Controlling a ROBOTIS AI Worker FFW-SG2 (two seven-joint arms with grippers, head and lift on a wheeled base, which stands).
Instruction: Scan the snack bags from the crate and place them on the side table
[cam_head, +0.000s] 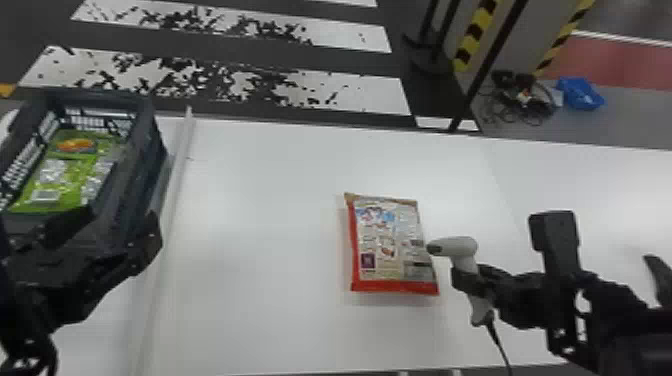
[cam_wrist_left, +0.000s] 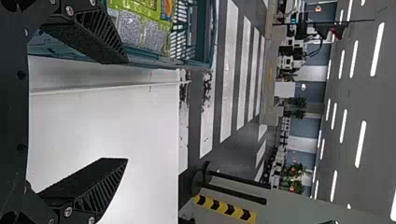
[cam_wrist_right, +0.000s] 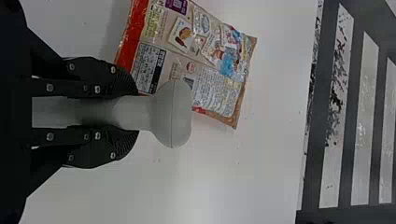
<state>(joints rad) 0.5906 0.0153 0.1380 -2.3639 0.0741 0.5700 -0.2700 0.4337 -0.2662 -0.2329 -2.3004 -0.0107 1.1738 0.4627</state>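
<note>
Spreading below us, the white tabletop (cam_head: 265, 240) is the largest thing in our working area. At our left stands the dark crate (cam_head: 105, 97), with green snack packaging (cam_head: 70, 172) inside. The left gripper (cam_wrist_left: 125, 111) is beside the crate's near end, its jaws wide with nothing between them. The right gripper (cam_wrist_right: 136, 112) has its jaws closed around the handle of the scanner (cam_head: 462, 247). The red-edged snack bag (cam_head: 390, 245) lies flat on the tabletop, printed panel up, between the crate and the right arm. The scanner's nose is right by its edge, and a cord (cam_head: 499, 345) trails from the handle.

We judge scanning this bag to be the step in hand. To do it well, we should leave the bag flat, avoid pressing on it, and back the nose off slightly so the beam can spread over the whole code. Tilting the nose a little should help if the glossy film throws glare. We should watch that the cord doesn't drag at the bag or catch the arm. A small block of print near the nose may be the barcode, though it is too blurred for us to be sure. Once it reads, the bag can go to the side table.
</note>
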